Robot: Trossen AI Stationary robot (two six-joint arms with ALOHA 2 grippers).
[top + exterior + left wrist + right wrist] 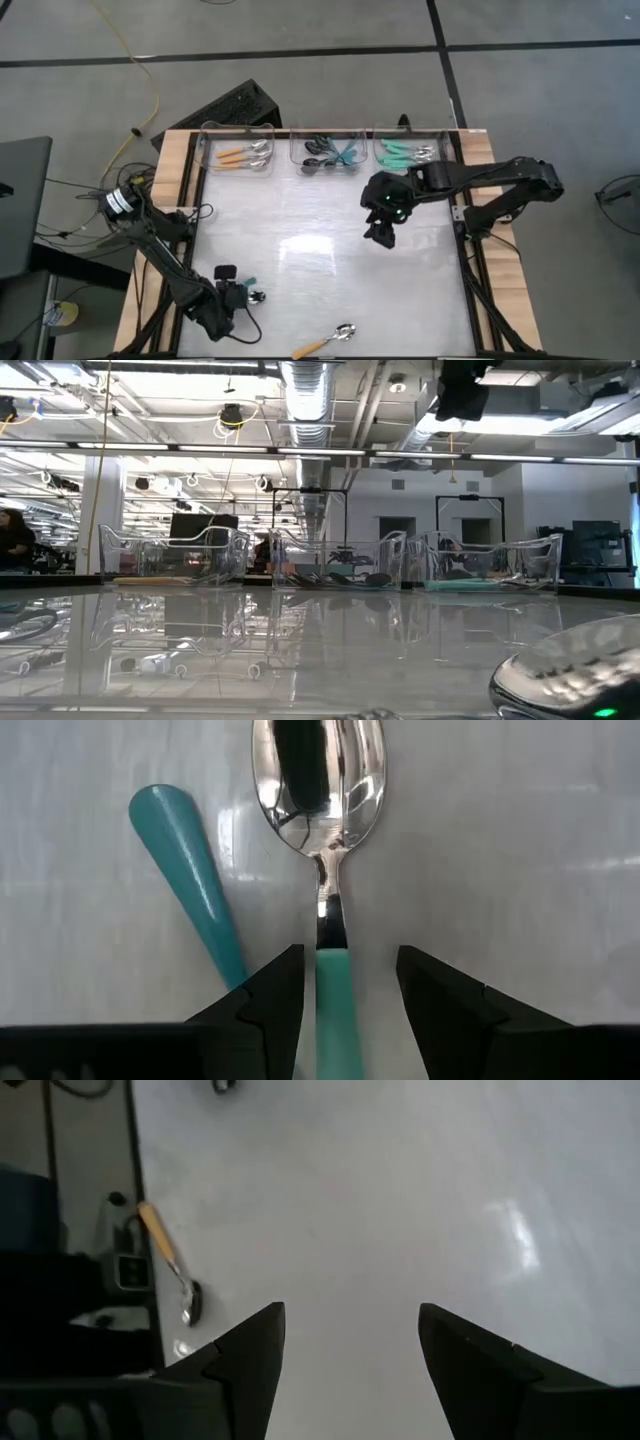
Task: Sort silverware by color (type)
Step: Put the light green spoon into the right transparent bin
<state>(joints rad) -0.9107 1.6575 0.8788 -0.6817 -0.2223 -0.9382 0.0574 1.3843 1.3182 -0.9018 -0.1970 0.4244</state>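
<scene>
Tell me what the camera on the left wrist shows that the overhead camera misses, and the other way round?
Only the left wrist view shows the open left gripper straddling a shiny silver spoon with a teal plastic handle, a second teal handle beside it.

Only the high view shows three clear plastic bins holding sorted spoons, an orange-handled silver spoon at the near edge, and the right gripper over the table.

Both show the glossy white table.

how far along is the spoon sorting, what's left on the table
Mostly done: the three clear bins at the far edge already hold spoons. In hand: the left hand is open around a teal-handled silver spoon, a second teal handle beside it. Left: an orange-handled spoon. The right hand hovers open.
</scene>
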